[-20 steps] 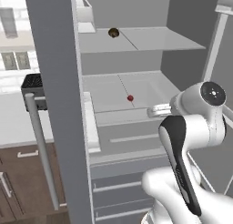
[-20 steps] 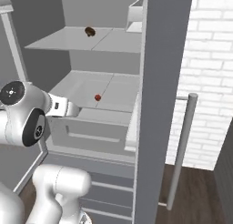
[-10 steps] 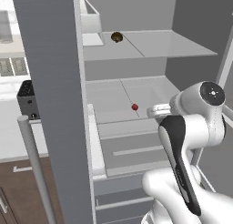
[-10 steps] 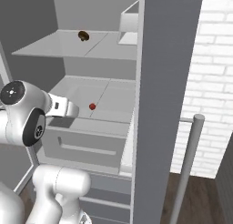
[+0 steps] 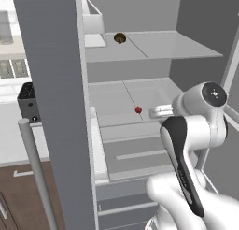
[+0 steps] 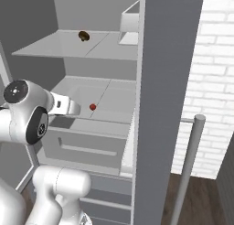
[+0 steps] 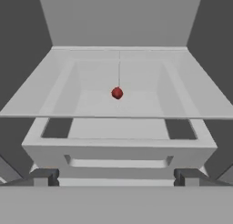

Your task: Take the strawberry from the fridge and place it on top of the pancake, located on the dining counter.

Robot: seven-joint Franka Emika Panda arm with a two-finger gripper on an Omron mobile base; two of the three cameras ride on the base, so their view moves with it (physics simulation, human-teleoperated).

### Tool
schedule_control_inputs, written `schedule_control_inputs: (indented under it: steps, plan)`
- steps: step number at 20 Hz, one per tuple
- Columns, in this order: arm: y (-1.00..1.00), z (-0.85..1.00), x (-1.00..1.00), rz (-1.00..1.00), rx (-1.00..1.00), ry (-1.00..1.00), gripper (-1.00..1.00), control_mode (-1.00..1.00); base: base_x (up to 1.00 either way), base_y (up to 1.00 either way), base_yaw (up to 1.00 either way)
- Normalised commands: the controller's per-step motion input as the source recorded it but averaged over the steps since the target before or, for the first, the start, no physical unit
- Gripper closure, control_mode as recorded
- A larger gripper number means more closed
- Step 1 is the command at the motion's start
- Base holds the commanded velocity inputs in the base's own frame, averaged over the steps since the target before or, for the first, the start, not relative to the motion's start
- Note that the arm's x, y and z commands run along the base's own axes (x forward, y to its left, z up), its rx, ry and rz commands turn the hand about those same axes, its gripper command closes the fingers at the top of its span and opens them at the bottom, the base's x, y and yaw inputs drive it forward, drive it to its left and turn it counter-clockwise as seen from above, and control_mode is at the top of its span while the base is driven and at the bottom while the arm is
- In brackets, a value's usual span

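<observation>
The fridge (image 5: 51, 84) (image 6: 169, 59) stands open with its grey shelves showing. A tiny red strawberry (image 5: 138, 110) (image 6: 93, 107) (image 7: 117, 93) lies alone near the middle of the middle shelf. My gripper (image 7: 116, 177) is open and points straight at the berry from in front of the shelf's edge, still well short of it. From the base views, the hand (image 5: 161, 111) (image 6: 68, 107) hovers at shelf height, just outside the fridge. The pancake and the dining counter are out of view.
A small brown round item (image 5: 120, 37) (image 6: 83, 35) sits on the upper shelf. A pulled-out drawer (image 5: 140, 154) (image 7: 118, 150) juts below the berry's shelf. Open doors with bar handles (image 5: 35, 168) (image 6: 187, 164) flank me. A brick wall (image 6: 215, 82) is on the right.
The whole picture has shifted and the fridge interior looms larger: the base has driven closer. The arm has begun to reach slightly forward, the gripper stays open, and the strawberry has not moved.
</observation>
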Motion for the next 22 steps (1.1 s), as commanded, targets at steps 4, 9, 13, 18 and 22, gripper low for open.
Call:
schedule_control_inputs:
  steps: [4, 9, 13, 18, 22]
  plan:
    - [0.00, -0.03, 0.13, 0.04, 0.00, -0.02, -1.00, -1.00, 0.00, 0.00, 0.00]
    - [0.02, -0.08, 0.20, 0.00, 0.00, 0.00, -1.00, -1.00, 0.00, 0.00, 0.00]
    - [0.21, -0.14, 0.53, 0.00, -0.01, 0.00, -1.00, -1.00, 0.00, 0.00, 0.00]
    - [0.18, -0.14, 0.58, 0.00, -0.02, 0.00, -1.00, -1.00, 0.00, 0.00, 0.00]
    - [0.00, -0.18, 0.56, 0.00, 0.00, 0.00, -1.00, -1.00, 0.00, 0.00, 0.00]
